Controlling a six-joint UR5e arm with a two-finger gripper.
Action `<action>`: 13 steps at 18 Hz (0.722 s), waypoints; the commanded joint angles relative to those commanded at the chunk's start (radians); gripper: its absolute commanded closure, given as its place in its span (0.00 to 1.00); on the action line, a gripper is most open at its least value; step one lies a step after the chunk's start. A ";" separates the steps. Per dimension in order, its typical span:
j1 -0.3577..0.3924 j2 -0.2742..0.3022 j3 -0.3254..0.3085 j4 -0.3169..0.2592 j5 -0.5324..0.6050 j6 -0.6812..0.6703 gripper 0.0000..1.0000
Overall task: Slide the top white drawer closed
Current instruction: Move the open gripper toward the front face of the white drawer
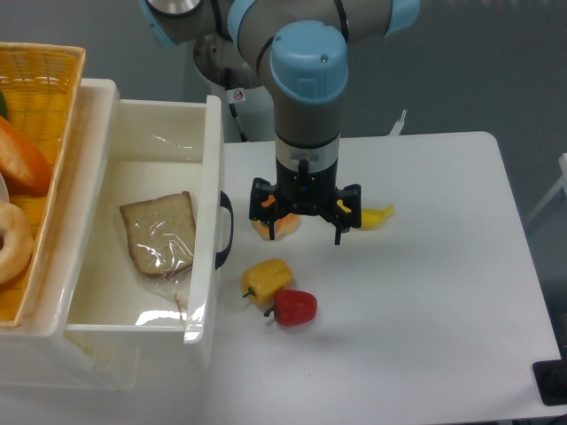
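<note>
Nearest the camera, the lower front corner of the top white drawer (142, 168) juts out at about 7 o'clock of the view, pulled wide open over the white counter (425, 336). Its front panel faces 3 o'clock, and the black curved handle (225, 232) bulges toward the open counter, so a push from the right would send it home toward 9 o'clock. Inside lies a slice of bread in clear wrap (159, 235), flat on the floor and below the rim, so it should not catch. A yellow wicker basket (40, 106) sits on the cabinet top at 9 o'clock, behind the drawer's travel.

The claw (303, 223) hangs at the centre, fingers pointing down and spread apart, gripping nothing, with an orange-and-cream food piece (276, 227) under it and a small yellow fruit (376, 215) just to its 3 o'clock. A yellow pepper (266, 276) and red pepper (295, 306) lie touching at 6 o'clock of the claw, near the handle. The gap between handle and claw looks bare, leaving room to approach the panel above the peppers.
</note>
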 joint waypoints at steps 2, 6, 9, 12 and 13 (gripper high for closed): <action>0.006 -0.005 0.000 0.002 0.000 0.002 0.00; 0.023 -0.037 -0.003 0.002 0.006 -0.002 0.00; 0.026 -0.054 -0.041 0.006 0.092 -0.005 0.00; 0.046 -0.071 -0.041 0.005 0.106 -0.003 0.00; 0.049 -0.072 -0.041 0.003 0.106 -0.005 0.00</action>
